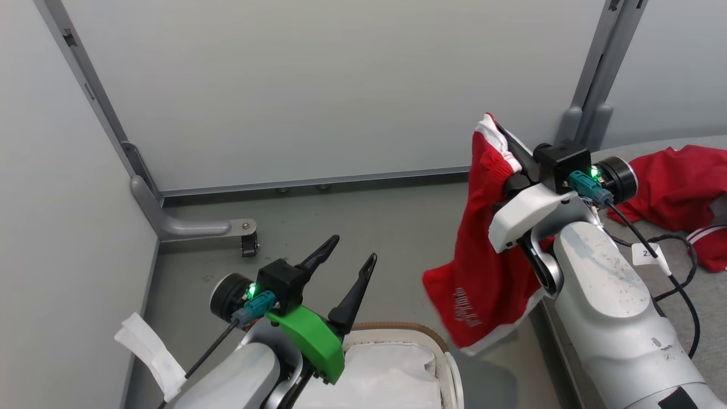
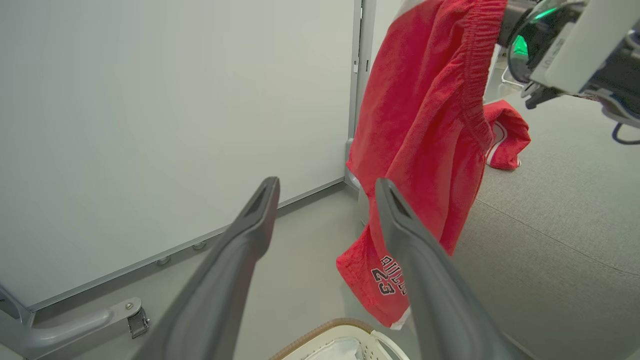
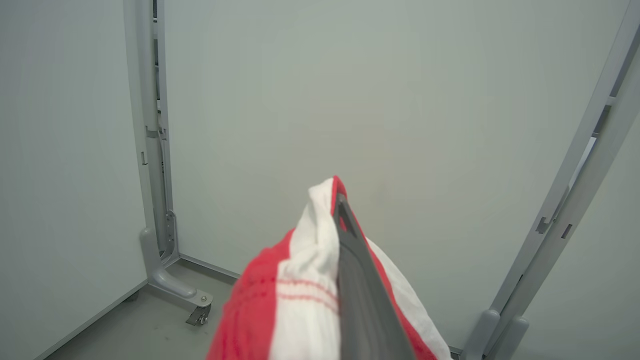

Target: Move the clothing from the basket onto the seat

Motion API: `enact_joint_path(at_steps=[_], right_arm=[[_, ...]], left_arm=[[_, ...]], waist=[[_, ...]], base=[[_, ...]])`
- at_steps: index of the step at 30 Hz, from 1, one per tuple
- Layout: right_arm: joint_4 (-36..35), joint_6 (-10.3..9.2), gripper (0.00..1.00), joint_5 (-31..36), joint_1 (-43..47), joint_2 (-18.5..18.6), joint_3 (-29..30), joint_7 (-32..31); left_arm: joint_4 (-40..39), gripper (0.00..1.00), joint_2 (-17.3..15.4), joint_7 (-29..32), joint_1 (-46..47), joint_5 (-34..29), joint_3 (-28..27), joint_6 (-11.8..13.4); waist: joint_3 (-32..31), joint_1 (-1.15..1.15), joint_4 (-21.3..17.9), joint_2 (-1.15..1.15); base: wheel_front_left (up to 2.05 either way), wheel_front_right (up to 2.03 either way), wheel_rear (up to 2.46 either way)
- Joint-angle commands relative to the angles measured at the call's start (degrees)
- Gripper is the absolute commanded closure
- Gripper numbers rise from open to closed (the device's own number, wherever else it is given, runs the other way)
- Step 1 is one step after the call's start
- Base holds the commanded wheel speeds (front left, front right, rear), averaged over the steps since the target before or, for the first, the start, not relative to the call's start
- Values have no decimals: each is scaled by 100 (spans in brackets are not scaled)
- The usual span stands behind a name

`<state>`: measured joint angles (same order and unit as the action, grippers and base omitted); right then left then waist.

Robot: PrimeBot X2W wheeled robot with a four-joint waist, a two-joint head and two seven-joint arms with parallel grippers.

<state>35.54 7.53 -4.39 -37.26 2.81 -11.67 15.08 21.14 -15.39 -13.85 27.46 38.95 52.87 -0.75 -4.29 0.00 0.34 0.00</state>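
By the basket point(image 1: 397, 327), left end effector point(image 1: 353, 248) agape; right end effector point(image 1: 501, 130) tight on red shorts point(image 1: 477, 227) beside seat point(image 1: 707, 318).

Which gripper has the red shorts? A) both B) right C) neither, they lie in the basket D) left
B: the right gripper is shut on the waistband of the red shorts, which hang in the air, while the left gripper stands open and empty above the basket.
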Motion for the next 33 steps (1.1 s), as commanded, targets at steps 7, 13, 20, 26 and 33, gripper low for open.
enact_joint_path(at_steps=[7,13,20,26,33], right_arm=[[-145,-8,100,199,194,18,309,14],[-196,-8,100,252,285,17,432,14],[-239,-8,100,321,265,18,545,14],[-312,-8,100,582,247,20,730,14],[-373,-8,100,906,298,115,1045,14]], left_arm=[[205,0,64,-123,-594,2,-88,39],[134,0,142,-138,-923,-46,-202,32],[-15,0,262,-135,-1056,-286,-396,56],[-146,0,383,-129,-1157,-539,-583,26],[-180,0,550,-127,-1240,-788,-818,-51]], waist=[[15,0,-83,0],[46,0,-130,0],[147,0,-292,0],[327,0,-720,0],[581,0,-1462,0]], base=[[0,0,0],[0,0,0],[0,0,0],[0,0,0],[0,0,0]])
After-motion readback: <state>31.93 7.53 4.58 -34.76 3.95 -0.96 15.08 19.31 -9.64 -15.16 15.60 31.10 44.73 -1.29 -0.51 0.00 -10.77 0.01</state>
